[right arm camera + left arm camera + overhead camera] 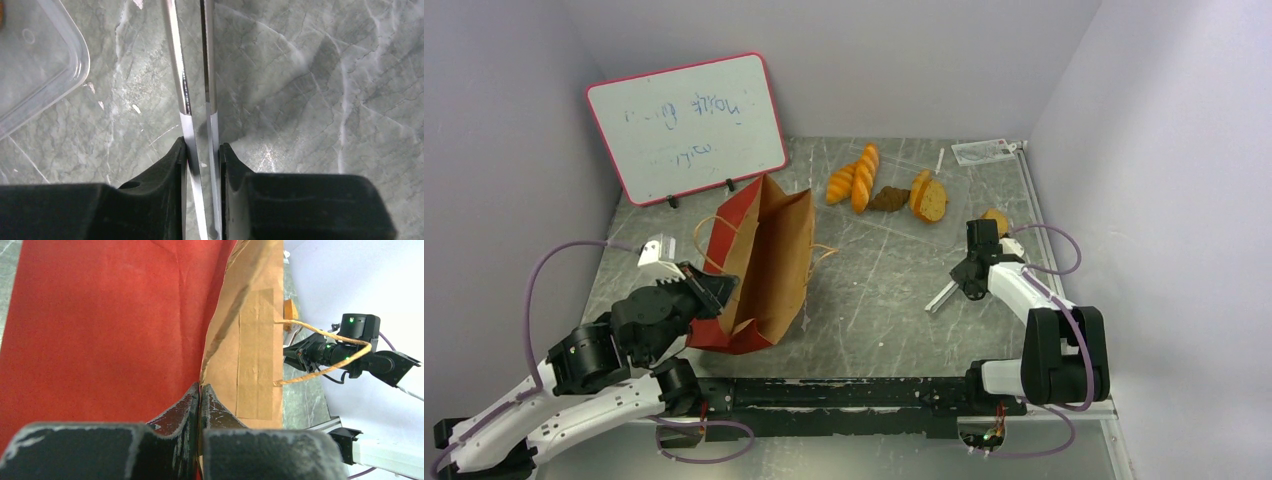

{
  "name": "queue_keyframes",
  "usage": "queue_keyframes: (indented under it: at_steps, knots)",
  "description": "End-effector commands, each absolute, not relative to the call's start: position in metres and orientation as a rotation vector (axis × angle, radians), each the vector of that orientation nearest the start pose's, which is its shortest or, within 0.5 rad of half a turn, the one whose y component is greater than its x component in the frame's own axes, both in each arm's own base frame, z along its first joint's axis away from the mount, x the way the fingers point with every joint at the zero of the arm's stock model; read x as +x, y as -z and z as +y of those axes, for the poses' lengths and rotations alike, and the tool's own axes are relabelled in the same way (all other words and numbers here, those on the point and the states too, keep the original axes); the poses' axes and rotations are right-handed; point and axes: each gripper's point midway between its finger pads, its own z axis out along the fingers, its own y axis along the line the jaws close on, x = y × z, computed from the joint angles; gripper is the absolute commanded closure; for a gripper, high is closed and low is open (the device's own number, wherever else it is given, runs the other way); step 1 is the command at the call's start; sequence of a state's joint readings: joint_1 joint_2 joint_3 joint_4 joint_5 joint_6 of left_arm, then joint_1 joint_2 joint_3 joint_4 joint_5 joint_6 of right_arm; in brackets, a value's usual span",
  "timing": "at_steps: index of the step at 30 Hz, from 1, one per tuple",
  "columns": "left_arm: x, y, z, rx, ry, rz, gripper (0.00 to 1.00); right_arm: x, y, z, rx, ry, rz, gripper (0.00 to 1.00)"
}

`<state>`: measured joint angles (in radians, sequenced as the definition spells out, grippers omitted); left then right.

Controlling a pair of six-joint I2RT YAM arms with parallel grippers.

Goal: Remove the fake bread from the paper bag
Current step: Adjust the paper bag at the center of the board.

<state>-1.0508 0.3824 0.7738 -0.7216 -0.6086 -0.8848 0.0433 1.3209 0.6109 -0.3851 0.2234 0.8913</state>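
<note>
Pinches one wall of the paper bag (100, 315) at its rim with the left tool (200, 390), pads pressed flat together on the sheet, red face at 9 o'clock of the pinch, kraft face at 3 o'clock. Squeezes the long metal tweezers (186, 100) with the right tool (202, 150), one pad against each blade, tips low over bare tabletop (310, 90), with the corner of a clear plastic tray (35, 65) at 10 o'clock in the wrist view. From overhead: bag standing open at 9 o'clock of the tabletop, looped handle (320, 335) drooping toward 3 o'clock. Fake bread (864, 180) in the clear plastic tray at 12 o'clock, well apart from the bag: two golden loaves side by side, a dark brown piece (888, 199) just beside them, then a cut round piece (929, 198). One more orange piece (996, 220) at 1 o'clock of the right tool. Cannot tell of any piece inside the bag, bottom hidden in every view. Judged light, hard-skinned and smooth, so apt to squirt from narrow tweezer tips. Best taken across the middle of a loaf, on the scored ridges, not at a tapered end. Bag judged thin and floppy, easily creased or tipped, so worth steadying by the rim.
</note>
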Motion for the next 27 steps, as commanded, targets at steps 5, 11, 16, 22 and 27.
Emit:
queue_keyframes:
  at_steps: [5,11,16,22,27]
  knots:
    - [0.160,-0.263,-0.128,-0.298,0.803,1.852,0.93,0.271,-0.039,-0.002,1.141,0.001,2.315,0.95]
    - [0.160,-0.268,-0.126,-0.297,0.810,1.834,0.93,0.274,-0.054,0.000,1.117,-0.032,2.303,0.98]
    - [0.160,-0.271,-0.124,-0.297,0.813,1.825,0.93,0.276,-0.069,0.001,1.102,-0.053,2.282,1.00]
    - [0.160,-0.273,-0.124,-0.296,0.819,1.817,0.93,0.275,-0.085,0.001,1.083,-0.064,2.264,1.00]
    - [0.160,-0.273,-0.124,-0.298,0.824,1.813,0.93,0.278,-0.100,0.002,1.067,-0.090,2.247,1.00]
